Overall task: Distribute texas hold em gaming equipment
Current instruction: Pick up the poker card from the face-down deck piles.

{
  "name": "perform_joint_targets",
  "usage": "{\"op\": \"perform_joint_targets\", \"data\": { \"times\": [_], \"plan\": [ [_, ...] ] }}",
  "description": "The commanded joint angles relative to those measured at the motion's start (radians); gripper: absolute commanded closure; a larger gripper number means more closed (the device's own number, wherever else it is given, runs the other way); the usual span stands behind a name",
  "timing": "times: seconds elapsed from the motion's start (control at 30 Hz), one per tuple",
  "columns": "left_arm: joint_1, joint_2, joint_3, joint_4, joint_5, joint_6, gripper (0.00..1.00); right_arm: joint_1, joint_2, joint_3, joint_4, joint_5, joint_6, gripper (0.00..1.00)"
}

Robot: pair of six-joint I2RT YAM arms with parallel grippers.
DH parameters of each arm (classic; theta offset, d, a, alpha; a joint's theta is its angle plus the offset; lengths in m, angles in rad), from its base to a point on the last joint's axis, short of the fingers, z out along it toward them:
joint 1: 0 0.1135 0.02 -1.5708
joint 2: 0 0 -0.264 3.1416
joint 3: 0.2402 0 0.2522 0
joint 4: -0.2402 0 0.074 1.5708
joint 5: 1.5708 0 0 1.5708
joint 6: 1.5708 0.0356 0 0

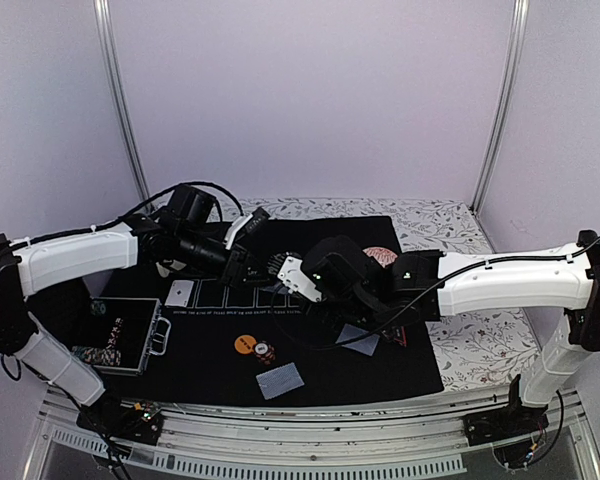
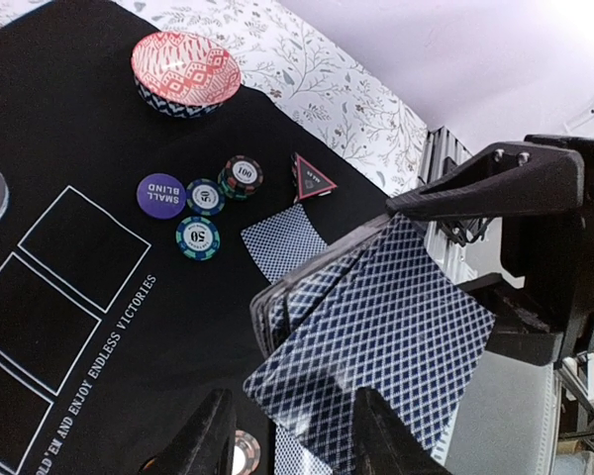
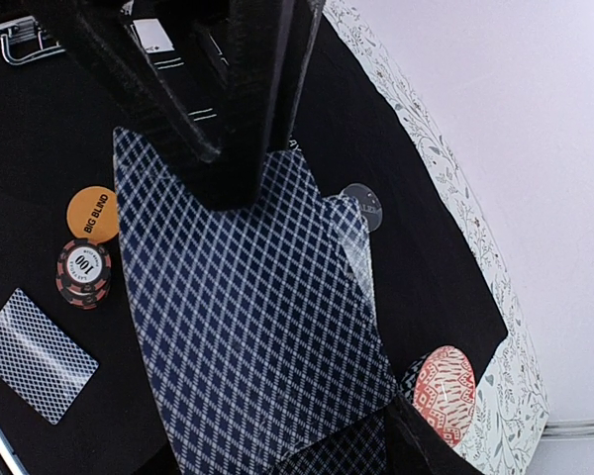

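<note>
Closest to the bases, a lone card (image 1: 280,380) lies face down on the black mat (image 1: 420,375), well short of the jaws. A step further out comes the orange disc (image 1: 243,344) reading BIG BLIND, with a chip stack (image 3: 83,271) right against it. Both sit on the near side of the jaws, a touch to their left.

Off to the right of the jaws, under the right arm, there's a cluster. A second card (image 2: 285,240) lies face down, and near it is the purple disc (image 2: 161,195) reading SMALL BLIND with single chips (image 2: 197,237) just beside it. A short stack (image 2: 244,176) follows, then the red-edged triangle marker (image 2: 314,178) next to that stack. Well away to the left of the jaws sits a metal case (image 1: 120,338).

Now the middle, where the two arms meet above the mat. The right gripper is clamped on the deck (image 2: 307,297), which is fanned out with its blue-grey backs showing. The left gripper faces it, jaws at the edge of the top card (image 3: 247,317).

Beyond the jaws a clear disc (image 3: 363,205) rests on the mat. Further on, to the right, stands the red patterned bowl (image 2: 186,72), not far from the chips.
</note>
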Motion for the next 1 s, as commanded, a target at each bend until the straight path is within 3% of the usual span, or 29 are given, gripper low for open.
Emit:
{"op": "perform_joint_targets", "data": {
  "times": [0.0, 0.2, 0.6, 0.97],
  "plan": [
    [0.009, -0.042, 0.005, -0.024, -0.001, 0.016, 0.58, -0.003, -0.010, 0.001, 0.030, 0.012, 0.008, 0.50],
    [0.013, -0.041, 0.016, -0.032, 0.000, 0.018, 0.59, -0.002, -0.010, 0.001, 0.030, 0.014, 0.004, 0.50],
    [0.013, -0.022, 0.045, -0.001, 0.059, -0.013, 0.99, -0.011, -0.012, 0.000, 0.036, -0.006, 0.007, 0.50],
    [0.013, 0.000, 0.074, 0.008, 0.037, -0.010, 1.00, -0.017, -0.022, -0.010, 0.042, -0.021, 0.011, 0.51]
  ]
}}
